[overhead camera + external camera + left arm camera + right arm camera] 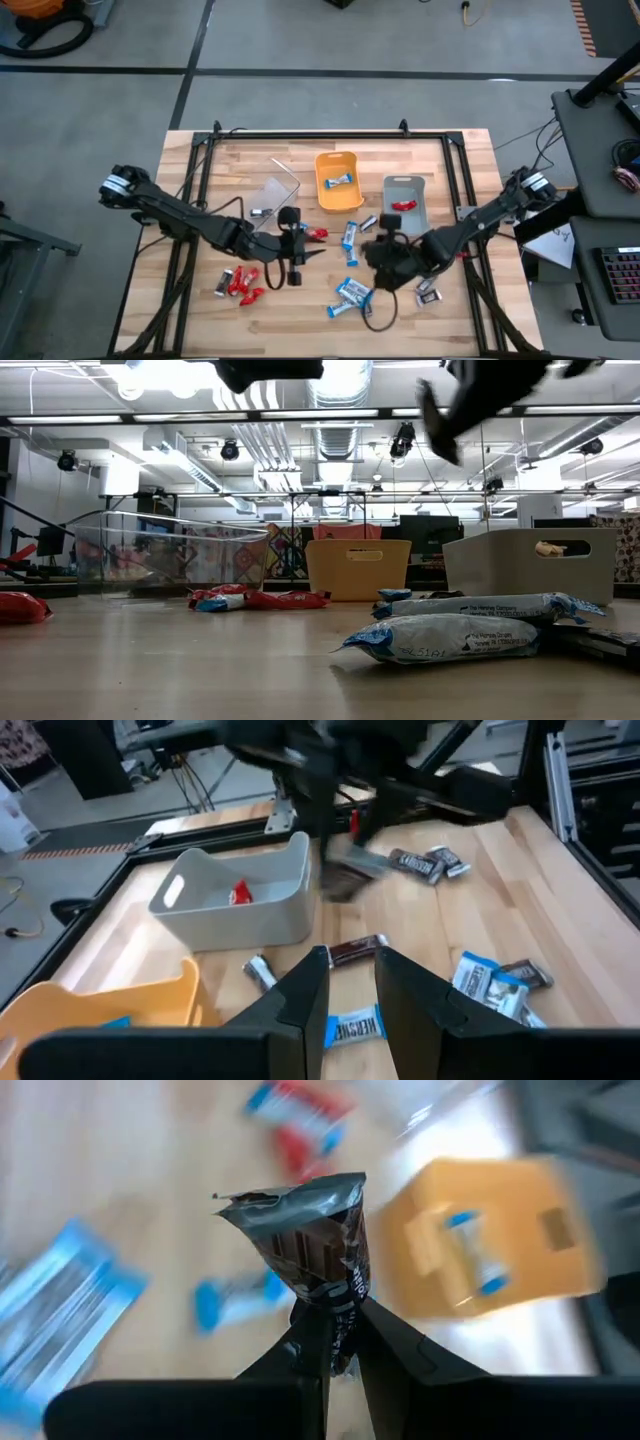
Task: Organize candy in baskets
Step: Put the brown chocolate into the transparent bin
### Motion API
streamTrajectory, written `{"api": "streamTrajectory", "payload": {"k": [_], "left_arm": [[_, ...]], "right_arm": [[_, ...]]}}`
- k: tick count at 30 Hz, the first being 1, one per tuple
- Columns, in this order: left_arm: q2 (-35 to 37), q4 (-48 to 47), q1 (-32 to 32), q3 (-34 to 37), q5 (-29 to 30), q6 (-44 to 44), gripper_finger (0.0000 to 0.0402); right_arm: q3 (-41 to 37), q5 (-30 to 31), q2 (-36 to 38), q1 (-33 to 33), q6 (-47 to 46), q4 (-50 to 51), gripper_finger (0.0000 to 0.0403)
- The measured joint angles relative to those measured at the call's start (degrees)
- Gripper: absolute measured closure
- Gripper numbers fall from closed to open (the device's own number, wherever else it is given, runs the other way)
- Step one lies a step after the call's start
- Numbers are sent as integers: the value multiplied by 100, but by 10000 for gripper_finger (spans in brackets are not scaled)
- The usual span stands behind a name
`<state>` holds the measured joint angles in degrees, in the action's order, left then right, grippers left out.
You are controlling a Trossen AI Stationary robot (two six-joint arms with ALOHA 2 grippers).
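Wrapped candy lies scattered on the table: red bars (240,283), blue-and-white bars (350,295) and dark silver-grey ones (428,293). The clear basket (275,195), the orange basket (338,180) with a blue bar in it, and the grey basket (405,200) with a red bar in it stand in a row toward the far side. My right gripper (342,1320) hovers near the table's middle (385,250), shut on a dark silver-grey bar (315,1240). My left gripper (350,990) is open and empty, raised above the table (295,255) over a blue bar (355,1025). My right gripper pinches the dark silver-grey candy bar between its two fingers at one end (340,1305). The rest of the bar sticks out past the fingertips, its crimped far end (290,1195) free. The bar is lifted clear of the table.
Loose bars lie right under both grippers: a dark bar (355,952), blue bars (440,638) and red bars (260,600). A black frame (330,133) runs round the wooden table. Bare wood lies along the near edge.
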<state>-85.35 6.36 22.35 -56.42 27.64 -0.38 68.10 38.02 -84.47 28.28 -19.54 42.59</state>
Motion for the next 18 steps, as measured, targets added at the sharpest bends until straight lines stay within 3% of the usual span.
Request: {"api": "streamTrajectory", "payload": {"k": [4, 8, 18], "left_arm": [[-206, 502, 0, 0, 277, 31, 330], [-270, 657, 0, 0, 927, -46, 312], [-509, 1407, -43, -2, 1437, -10, 193]], "right_arm": [[-2, 797, 36, -267, 9, -467, 369], [-10, 1015, 6, -518, 3, -841, 369], [-17, 1010, -203, -806, 86, -1403, 369]]}}
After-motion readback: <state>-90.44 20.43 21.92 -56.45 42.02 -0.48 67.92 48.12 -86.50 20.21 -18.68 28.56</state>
